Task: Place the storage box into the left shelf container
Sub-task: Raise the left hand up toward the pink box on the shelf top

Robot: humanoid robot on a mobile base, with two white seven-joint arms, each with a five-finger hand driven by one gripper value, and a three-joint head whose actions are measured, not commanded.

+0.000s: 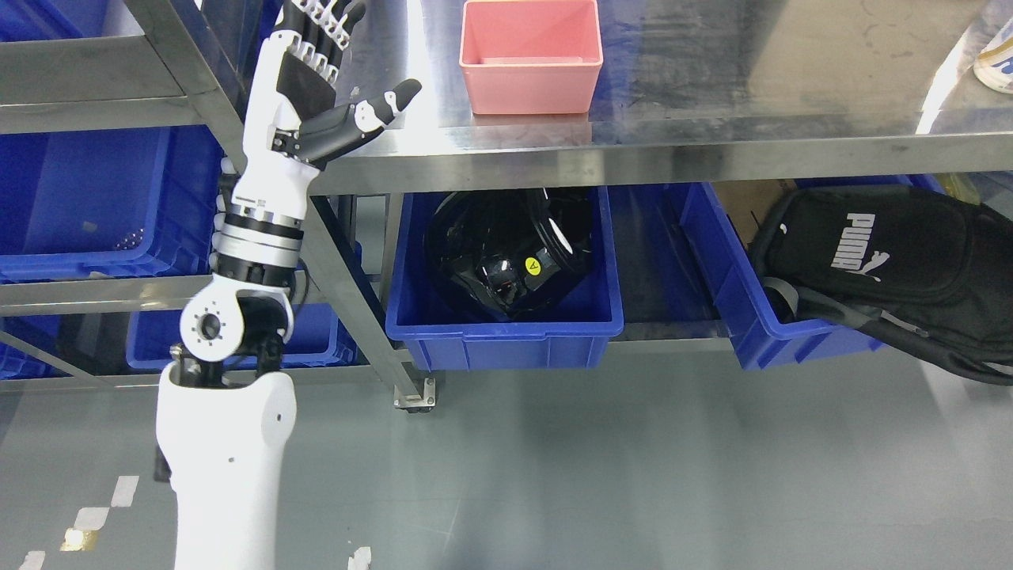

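The pink storage box (530, 55) stands upright and empty on the steel table (712, 87), ungrasped. The left hand (332, 79) is raised beside the table's left corner, fingers extended and spread, thumb pointing toward the box, holding nothing and well clear of it. The right arm is not in view. Assessment: the reach-to-grasp step is in hand. The next move calls for travel rightward to the box, then closure on its wall. The blue container (87, 198) on the left shelf appears to be the destination.
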